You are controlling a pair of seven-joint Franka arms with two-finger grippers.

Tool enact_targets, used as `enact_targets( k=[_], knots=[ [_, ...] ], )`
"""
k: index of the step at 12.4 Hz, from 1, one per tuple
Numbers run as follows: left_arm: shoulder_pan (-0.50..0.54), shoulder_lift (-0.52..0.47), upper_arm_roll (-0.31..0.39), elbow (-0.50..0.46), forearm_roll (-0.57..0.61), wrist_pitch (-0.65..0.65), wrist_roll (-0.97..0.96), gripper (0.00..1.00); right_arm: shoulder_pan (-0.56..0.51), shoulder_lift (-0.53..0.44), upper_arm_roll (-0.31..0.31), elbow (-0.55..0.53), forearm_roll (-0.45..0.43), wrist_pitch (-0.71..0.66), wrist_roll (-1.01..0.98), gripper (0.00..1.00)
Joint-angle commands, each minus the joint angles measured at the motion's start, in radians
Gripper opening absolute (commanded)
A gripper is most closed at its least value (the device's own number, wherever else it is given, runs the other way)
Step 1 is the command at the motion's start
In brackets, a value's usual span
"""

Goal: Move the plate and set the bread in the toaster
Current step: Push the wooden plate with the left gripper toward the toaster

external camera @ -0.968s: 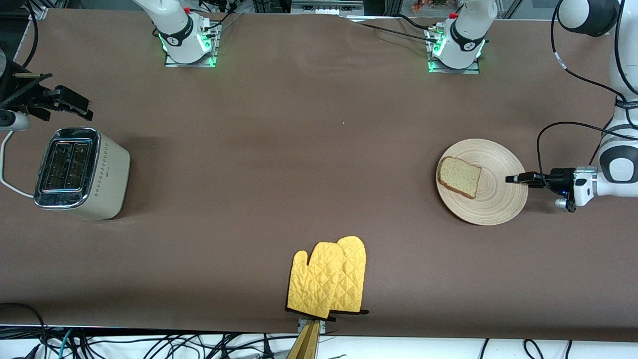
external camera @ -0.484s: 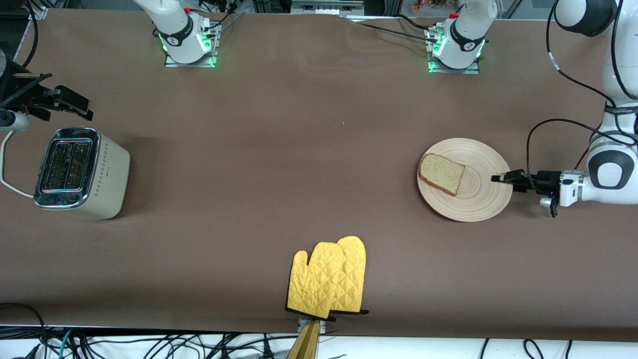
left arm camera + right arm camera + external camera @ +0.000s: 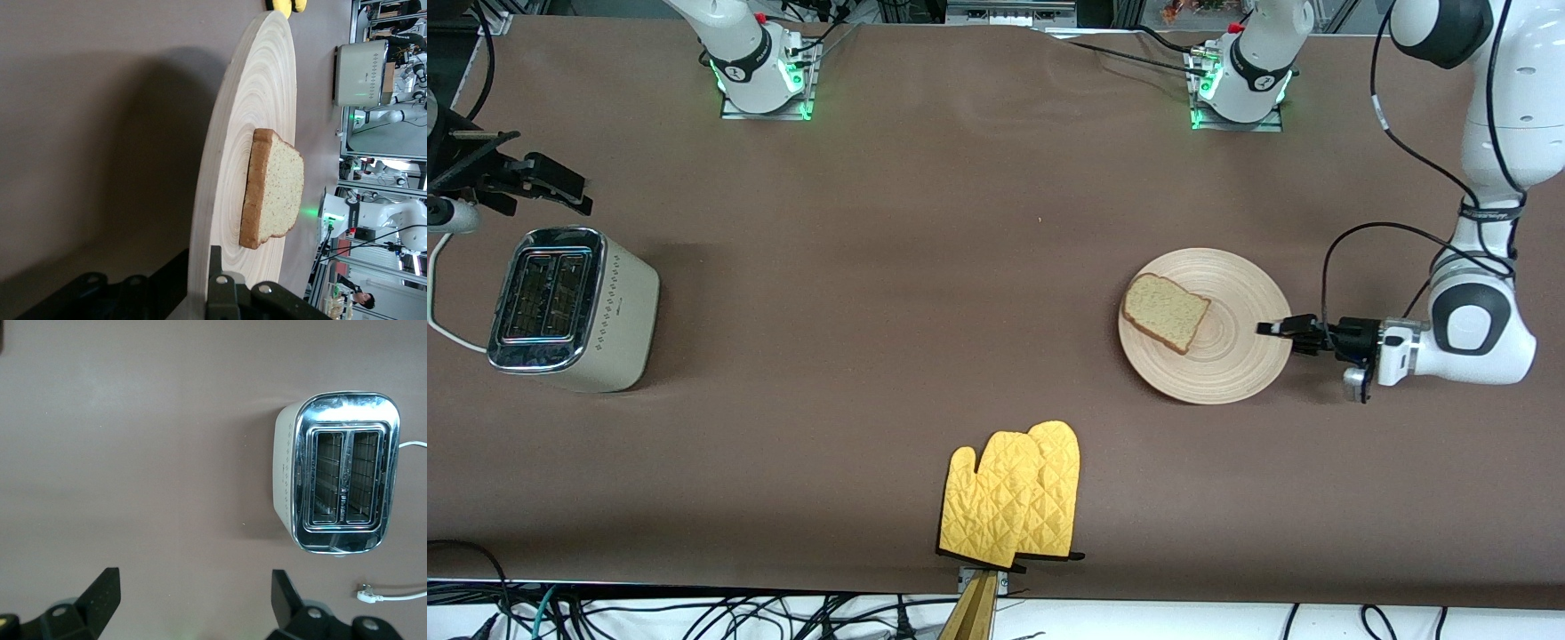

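Now the left tool [image 3: 1276, 328] clamps the plate [image 3: 1232, 373] bearing the bread [image 3: 1166, 312], while the right tool [image 3: 193, 597] waits spread by the toaster [image 3: 574, 307].

1. Your left gripper [image 3: 1272, 329], clamped on the plate [image 3: 1232, 373] rim, now sits closer to the table's middle.
2. Plate and bread [image 3: 1166, 313] have travelled with it toward the right arm's end.
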Motion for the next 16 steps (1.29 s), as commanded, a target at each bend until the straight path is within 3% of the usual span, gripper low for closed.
enact_targets(
  k=[1,7,9,12,16],
  knots=[
    [-0.06,-0.015,0.008,-0.009,-0.101,-0.042,-0.07,0.0,-0.006,-0.005,-0.003,0.005,0.008,-0.007,-0.01,1.0],
    [-0.316,-0.006,0.028,-0.018,-0.315,0.005,-0.228,0.0,-0.008,-0.005,-0.003,0.005,0.008,-0.006,-0.01,1.0],
    [-0.439,-0.006,0.039,-0.015,-0.36,0.135,-0.273,0.0,-0.008,-0.005,-0.004,0.005,0.008,-0.007,-0.01,1.0],
    [-0.603,0.001,0.054,-0.01,-0.558,0.298,-0.35,0.0,-0.009,-0.005,-0.006,0.005,0.008,-0.006,-0.01,1.0],
    [-0.751,0.034,0.053,0.019,-0.669,0.513,-0.43,0.0,-0.009,-0.005,-0.007,0.005,0.008,-0.006,-0.01,1.0]
  ],
)
